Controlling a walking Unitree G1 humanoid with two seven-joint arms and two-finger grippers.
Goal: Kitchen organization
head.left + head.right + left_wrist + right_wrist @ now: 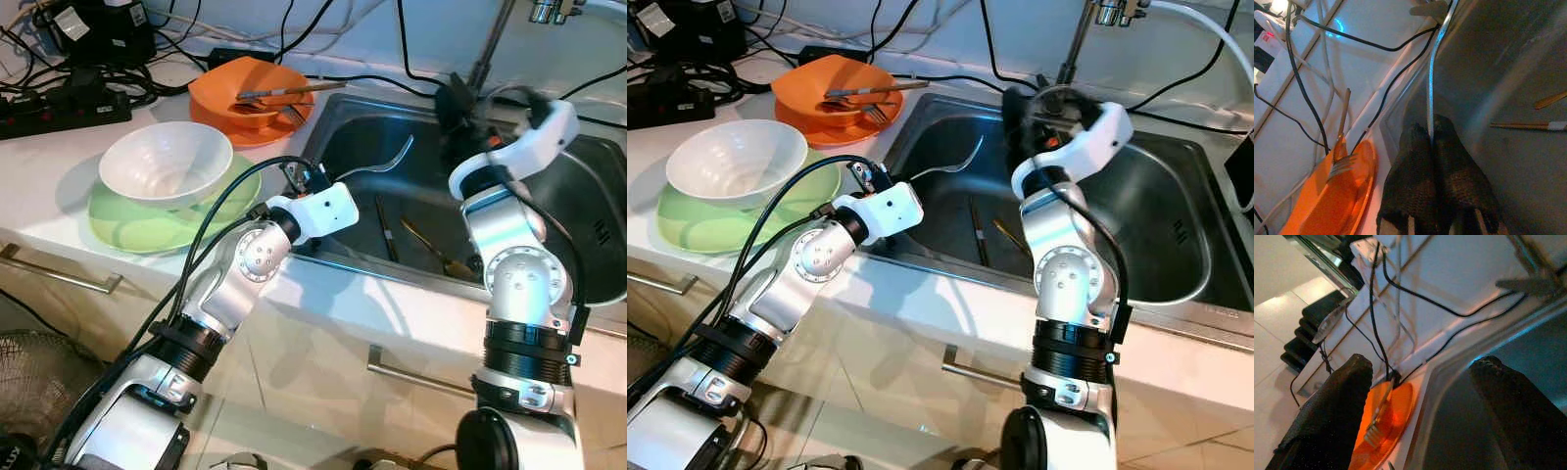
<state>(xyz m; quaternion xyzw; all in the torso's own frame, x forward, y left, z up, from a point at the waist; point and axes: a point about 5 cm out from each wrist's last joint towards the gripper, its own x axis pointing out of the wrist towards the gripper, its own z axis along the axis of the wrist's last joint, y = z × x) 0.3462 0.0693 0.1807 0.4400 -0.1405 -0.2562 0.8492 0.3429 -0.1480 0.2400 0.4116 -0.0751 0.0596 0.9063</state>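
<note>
The left end effector (1431, 147) pinches a silver fork (384, 163) by its handle, over the left rim of the sink (607, 186). The right end effector (1420, 396) hangs wide open above the sink's far side. Chopsticks (386, 227) and what looks like a brass spoon (436, 252) lie in the basin. On the worktop (39, 166) to the left sit an orange bowl (220, 88) with a fork (1342, 164), and nearer, a white bowl (165, 163) on a green plate (147, 230).

Black cables (245, 49) and a power strip (59, 110) cross the counter.
</note>
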